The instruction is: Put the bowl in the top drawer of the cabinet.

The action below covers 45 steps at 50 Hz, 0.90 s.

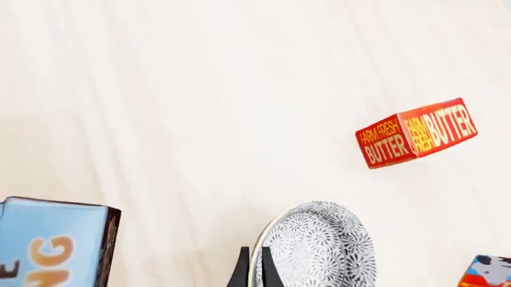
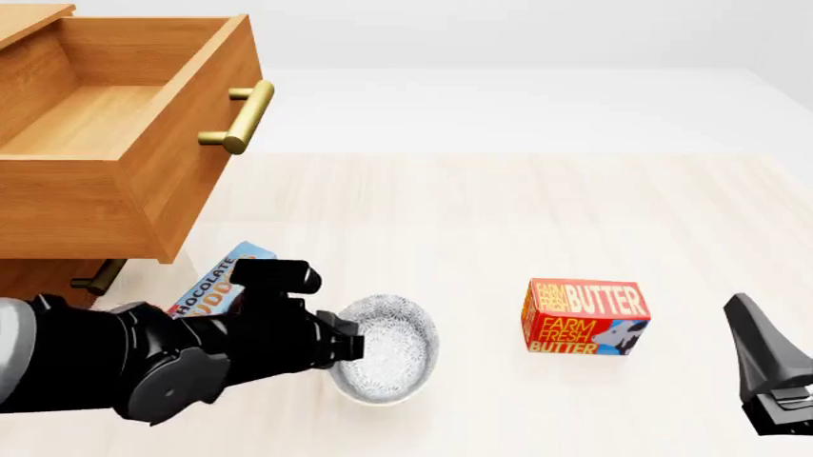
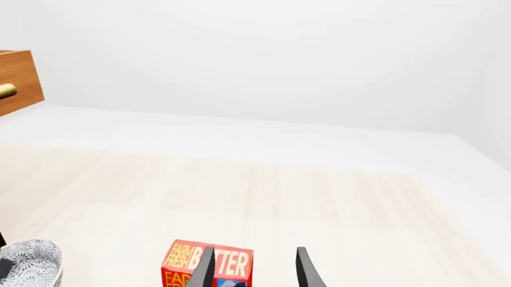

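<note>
Counting one bowl (image 2: 387, 347), two boxes.

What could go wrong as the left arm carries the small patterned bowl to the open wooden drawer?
The left gripper pinches only the rim of the small white floral-patterned bowl, so it could tilt or slip out when lifted. The light-brown wooden top drawer stands high; the bowl might knock its front panel or brass bar handle. The blue chocolate box beside the arm could be nudged.

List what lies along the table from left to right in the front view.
Open light-brown wooden top drawer of the cabinet → blue chocolate box → small white floral-patterned bowl, gripped at its rim by the left gripper → red butter box → right gripper.
</note>
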Motion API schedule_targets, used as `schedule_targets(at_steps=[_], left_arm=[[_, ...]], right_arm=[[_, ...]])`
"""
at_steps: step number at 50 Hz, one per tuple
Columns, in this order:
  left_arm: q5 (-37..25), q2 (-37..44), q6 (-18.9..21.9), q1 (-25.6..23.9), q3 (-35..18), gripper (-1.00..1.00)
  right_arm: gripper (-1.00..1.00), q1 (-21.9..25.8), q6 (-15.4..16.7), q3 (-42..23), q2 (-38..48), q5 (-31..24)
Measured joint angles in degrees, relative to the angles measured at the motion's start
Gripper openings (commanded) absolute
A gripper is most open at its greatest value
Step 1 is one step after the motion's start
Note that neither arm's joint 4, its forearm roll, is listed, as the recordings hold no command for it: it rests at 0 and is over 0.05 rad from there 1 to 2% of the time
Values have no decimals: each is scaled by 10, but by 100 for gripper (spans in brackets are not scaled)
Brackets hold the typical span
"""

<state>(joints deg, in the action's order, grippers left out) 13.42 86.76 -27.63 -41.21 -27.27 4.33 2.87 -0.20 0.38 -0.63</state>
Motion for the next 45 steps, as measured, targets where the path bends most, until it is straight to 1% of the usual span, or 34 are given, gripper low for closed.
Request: schedule_targets(at_steps=[21,32,45], left_arm=[[-48,-64,42,-4,-8,-100],[-72,-98,83,-4,-13,-100],[-107,-148,110,-13,-19,-100]], right_arm=[[100,0,0,0,-1,-1],[100,0,0,0,-1,-1],[100,1,1,0,-1,0]])
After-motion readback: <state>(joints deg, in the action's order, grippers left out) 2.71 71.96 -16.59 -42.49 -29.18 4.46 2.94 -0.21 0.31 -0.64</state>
